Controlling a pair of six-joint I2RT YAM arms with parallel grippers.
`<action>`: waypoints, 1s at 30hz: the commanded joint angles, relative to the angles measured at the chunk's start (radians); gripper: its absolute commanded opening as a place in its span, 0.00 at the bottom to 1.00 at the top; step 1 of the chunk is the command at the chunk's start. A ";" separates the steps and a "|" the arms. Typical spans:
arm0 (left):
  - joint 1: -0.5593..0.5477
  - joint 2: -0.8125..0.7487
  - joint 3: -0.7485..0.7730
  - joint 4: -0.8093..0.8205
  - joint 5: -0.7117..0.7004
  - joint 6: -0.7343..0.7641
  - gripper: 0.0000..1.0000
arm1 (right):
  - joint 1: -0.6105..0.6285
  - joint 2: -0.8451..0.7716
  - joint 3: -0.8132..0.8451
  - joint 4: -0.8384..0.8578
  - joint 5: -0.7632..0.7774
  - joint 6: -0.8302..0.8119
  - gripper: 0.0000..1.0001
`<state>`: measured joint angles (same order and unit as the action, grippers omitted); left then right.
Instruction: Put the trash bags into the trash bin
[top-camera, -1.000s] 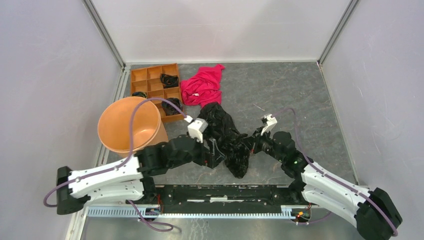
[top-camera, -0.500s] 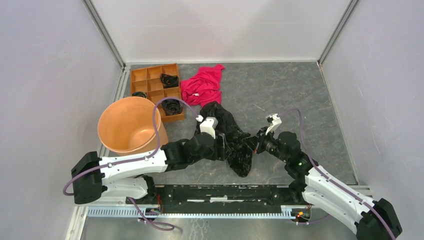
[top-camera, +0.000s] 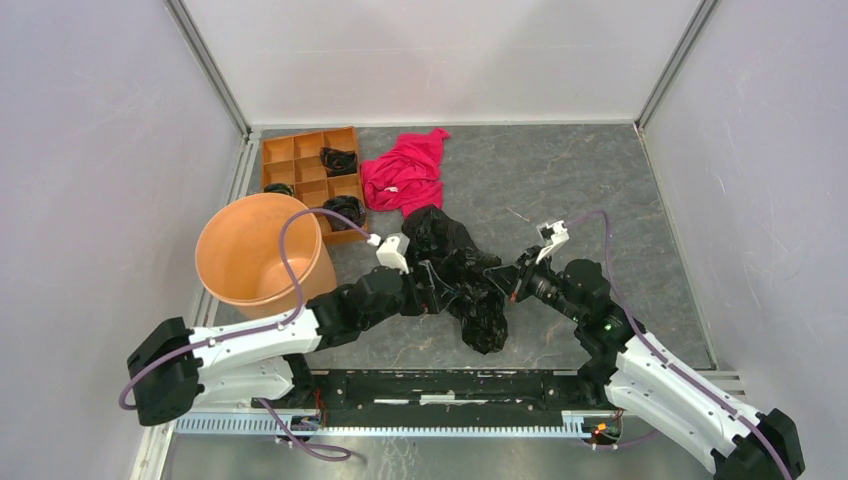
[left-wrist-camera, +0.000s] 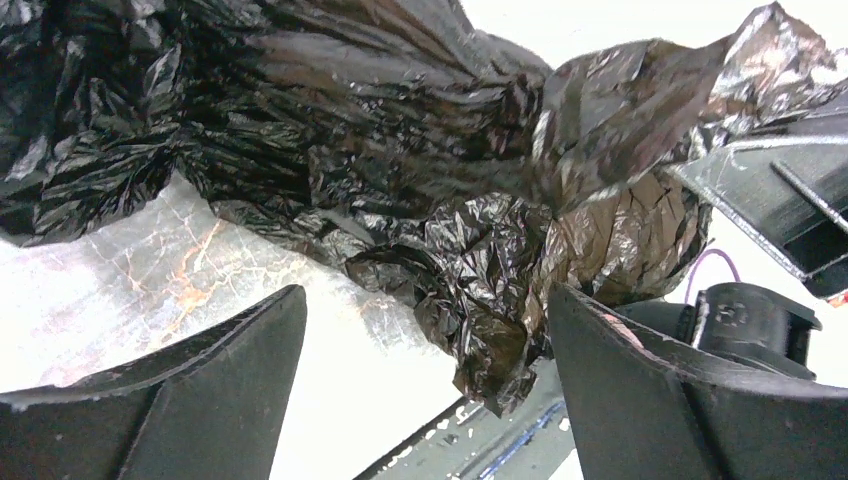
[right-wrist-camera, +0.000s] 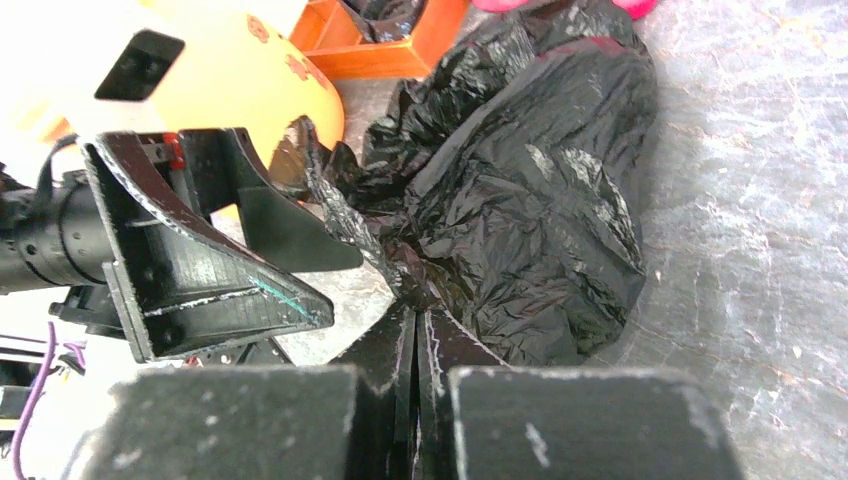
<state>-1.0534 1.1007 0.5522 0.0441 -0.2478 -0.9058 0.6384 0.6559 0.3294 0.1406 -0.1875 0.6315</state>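
Note:
The big black trash bag (top-camera: 455, 268) lies crumpled mid-table. My right gripper (top-camera: 508, 285) is shut on a fold of its film, which the right wrist view shows pinched at the fingertips (right-wrist-camera: 415, 318), with the bag (right-wrist-camera: 530, 200) beyond. My left gripper (top-camera: 436, 292) is open at the bag's left side. In the left wrist view its jaws stand wide apart (left-wrist-camera: 425, 335), with the bag (left-wrist-camera: 400, 150) hanging just ahead, not gripped. The orange-brown trash bin (top-camera: 230, 262) stands upright at the left. Small black bags (top-camera: 338, 160) lie in the tray.
A flat orange tray (top-camera: 296, 150) with square compartments sits behind the bin. A red-pink cloth (top-camera: 405, 170) lies beside it, touching the bag's far end. The enclosure's walls close in left, right and behind. The two grippers are close together, the left one's fingers (right-wrist-camera: 210, 280) right beside the right one.
My left gripper swung right to the bag, then drew back slightly left, still open. My right gripper rose a little with the bag's fold in it.

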 joint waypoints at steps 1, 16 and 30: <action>0.000 -0.080 -0.060 0.125 0.001 -0.065 0.97 | -0.002 -0.008 0.093 0.017 -0.027 -0.010 0.00; 0.130 0.138 0.045 0.321 0.180 -0.128 0.70 | -0.003 -0.065 0.089 -0.047 -0.039 -0.010 0.01; 0.184 0.118 0.089 0.063 0.086 0.017 0.02 | -0.003 -0.224 0.006 -0.295 0.145 -0.128 0.00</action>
<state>-0.8719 1.2480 0.5785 0.1951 -0.1062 -0.9947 0.6384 0.4538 0.3557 -0.0788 -0.1326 0.5629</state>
